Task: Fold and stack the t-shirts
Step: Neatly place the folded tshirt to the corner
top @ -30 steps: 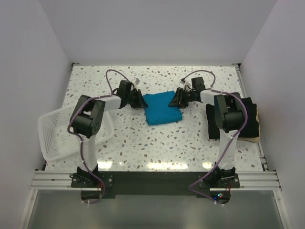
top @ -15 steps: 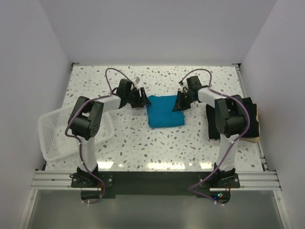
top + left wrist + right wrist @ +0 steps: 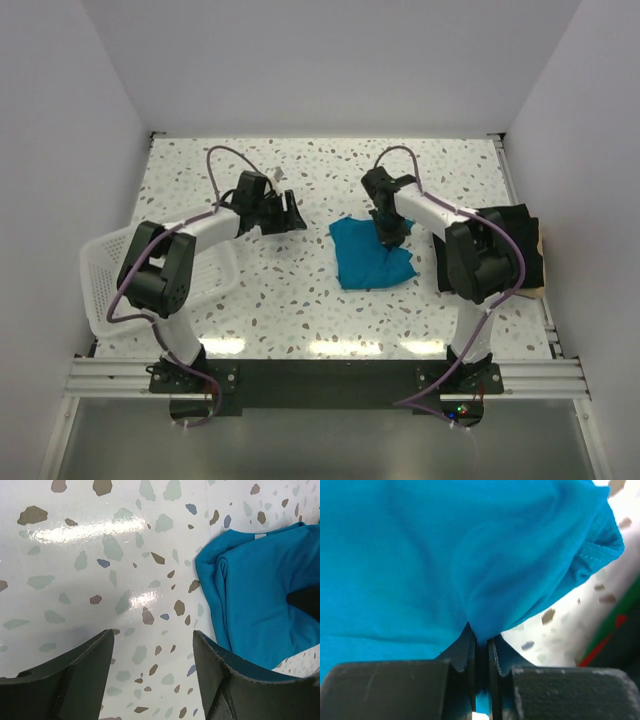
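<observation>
One outstretched arm (image 3: 425, 208) over teal t-shirt (image 3: 365, 265)

The table (image 3: 300, 290) is white with lots of little brown, grey and green specks; it is shiny, and bright spots of light (image 3: 340, 347) sit along its near edge; a plain pale back wall (image 3: 330, 60), left wall (image 3: 50, 150) and right wall (image 3: 595, 120) stand close around it; a silver metal rail (image 3: 110, 378) runs along the front.
</observation>
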